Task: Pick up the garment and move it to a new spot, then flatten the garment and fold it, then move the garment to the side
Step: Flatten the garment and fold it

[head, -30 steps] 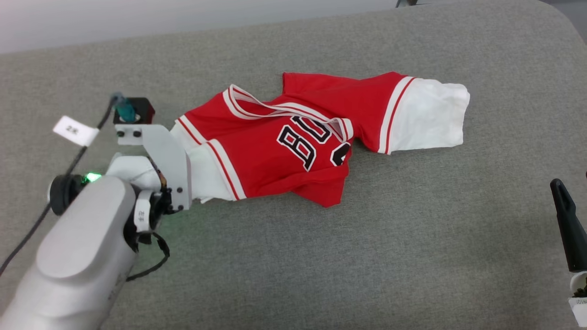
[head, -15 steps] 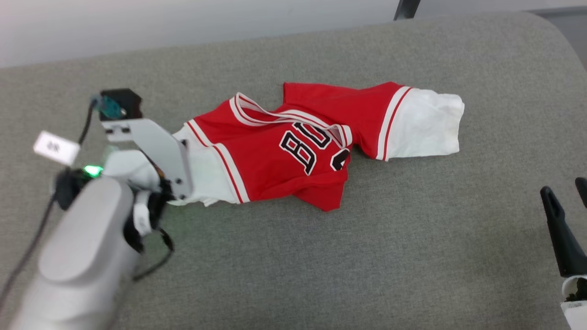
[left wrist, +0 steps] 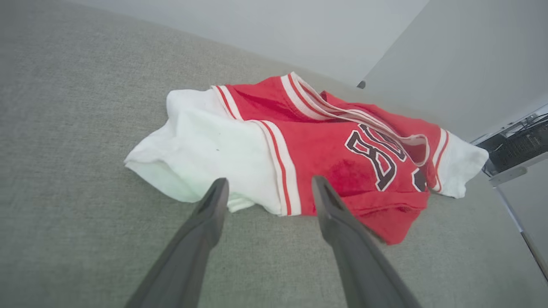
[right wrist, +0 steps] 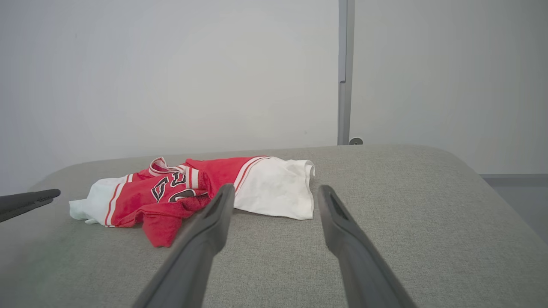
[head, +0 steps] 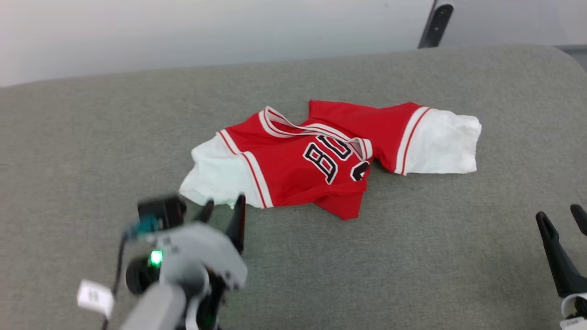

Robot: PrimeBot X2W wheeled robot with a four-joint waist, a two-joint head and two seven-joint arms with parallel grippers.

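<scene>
Left claw [left wrist: 269, 183] back, garment [head: 293, 172] lettering [head: 331, 157] part-hidden

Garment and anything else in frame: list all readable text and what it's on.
"BU": black, white-outlined letters on the garment chest. The rest is hidden under the folded neckline.
Not readable: the black fragment beside those letters, which is only part of a character.
Too blurred to read: the white tag at the lower left of the head view.
Cut off and too small to read: the white label at the lower right corner.
</scene>
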